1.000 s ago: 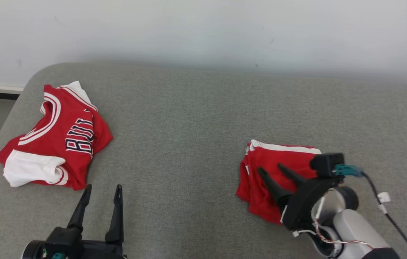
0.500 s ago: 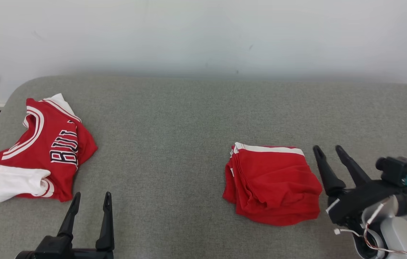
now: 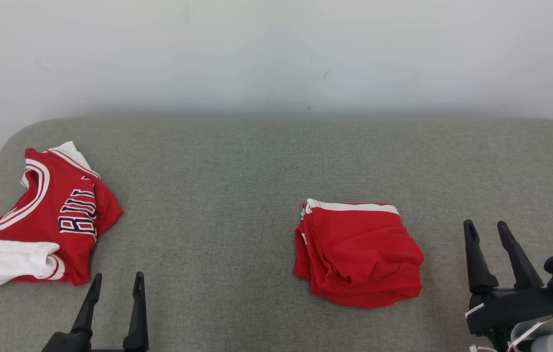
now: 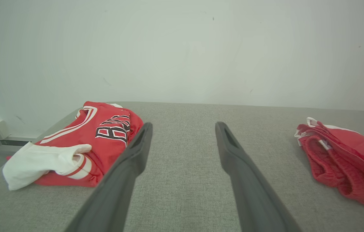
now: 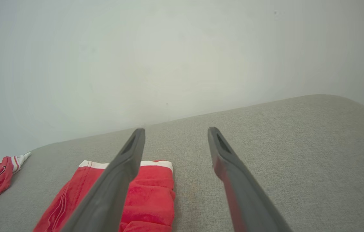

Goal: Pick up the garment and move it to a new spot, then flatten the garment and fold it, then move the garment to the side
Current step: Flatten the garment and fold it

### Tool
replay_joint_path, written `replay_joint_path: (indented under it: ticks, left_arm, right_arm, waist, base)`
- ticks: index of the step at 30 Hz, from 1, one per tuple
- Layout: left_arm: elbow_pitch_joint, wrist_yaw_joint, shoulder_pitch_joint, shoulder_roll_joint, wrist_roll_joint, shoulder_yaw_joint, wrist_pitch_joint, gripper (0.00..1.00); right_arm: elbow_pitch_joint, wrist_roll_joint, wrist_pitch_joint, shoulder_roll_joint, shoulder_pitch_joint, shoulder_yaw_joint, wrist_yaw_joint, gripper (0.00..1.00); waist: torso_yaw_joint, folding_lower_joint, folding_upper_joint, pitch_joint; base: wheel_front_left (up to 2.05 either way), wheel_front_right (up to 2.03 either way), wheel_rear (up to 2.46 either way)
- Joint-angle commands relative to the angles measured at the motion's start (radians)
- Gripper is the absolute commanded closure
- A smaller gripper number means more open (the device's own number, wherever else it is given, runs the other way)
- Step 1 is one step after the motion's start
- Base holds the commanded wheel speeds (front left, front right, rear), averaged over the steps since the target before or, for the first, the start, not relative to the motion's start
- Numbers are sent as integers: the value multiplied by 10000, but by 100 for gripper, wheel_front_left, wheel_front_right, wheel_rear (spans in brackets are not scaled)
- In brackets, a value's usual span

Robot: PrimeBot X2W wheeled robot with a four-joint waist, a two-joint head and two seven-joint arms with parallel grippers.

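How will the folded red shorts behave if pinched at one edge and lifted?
Likely floppy: the shorts are soft cloth with wrinkles and sagging edges, so the fold would probably fall open. Probably light; thin stacked layers show along their left side. Pushed, they'd likely bunch rather than slide, since the grey cushion under them is coarse weave.

folded red shorts (image 3: 359, 254): 1 | lettered red jersey (image 3: 44, 220): 1 | left end effector (image 3: 118, 276), right end effector (image 3: 485, 225): 2

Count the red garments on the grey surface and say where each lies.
2. The lettered jersey lies crumpled at the left edge; the folded shorts sit right of centre. None seems hidden.
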Motion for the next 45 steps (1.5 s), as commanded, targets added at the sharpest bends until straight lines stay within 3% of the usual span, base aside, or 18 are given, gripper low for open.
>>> replay_joint_path:
  ticks: [1, 10, 11, 12, 13, 14, 23, 33, 45]
  left_arm:
    - [-64, 10, 134, 34, 85, 34, -33, 0]
    - [-171, 10, 185, -67, 132, 51, -33, 0]
    - [-171, 11, 143, -69, 122, 31, -33, 0]
    - [-172, 11, 100, -67, 109, 20, -33, 0]
    - [-165, 10, 50, -72, 103, -12, -33, 0]
    - [-150, 11, 7, -76, 96, -24, -33, 0]
    - [-69, 11, -302, -31, -37, -138, -33, 0]
    - [0, 11, -508, -71, -35, -218, -33, 0]
    - [25, 11, -531, -56, -36, -148, -33, 0]
  right_arm:
    - [-82, -210, -193, 91, 171, 59, -24, 0]
    - [118, -929, -944, 248, 482, 434, -24, 0]
    - [234, -911, -965, 246, 432, 468, -24, 5]
    - [359, -882, -1014, 237, 355, 483, -24, 30]
    - [481, -848, -1038, 207, 272, 500, -24, 96]
    - [651, -833, -1030, 170, 179, 560, -24, 100]
    - [2633, -935, -1235, -177, -1267, 1514, -24, 100]
    - [4960, -1001, -1467, 223, -2266, 2740, -24, 100]
    - [4751, -1079, -1481, 1228, -2144, 3574, -24, 100]
  waist:
    - [-73, 0, 0, -43]
    - [-180, 0, 0, -2]
    - [-168, 0, 0, 32]
    - [-154, 0, 0, 56]
    - [-121, 0, 0, 96]
    - [-96, 0, 0, 126]
    - [306, 0, 0, 509]
    - [804, 0, 0, 691]
    - [877, 0, 0, 720]
  base:
    - [0, 0, 0]
    - [0, 0, 0]
    - [0, 0, 0]
    - [0, 0, 0]
    - [0, 0, 0]
    - [0, 0, 0]
    - [0, 0, 0]
    - [0, 0, 0]
    - [0, 0, 0]
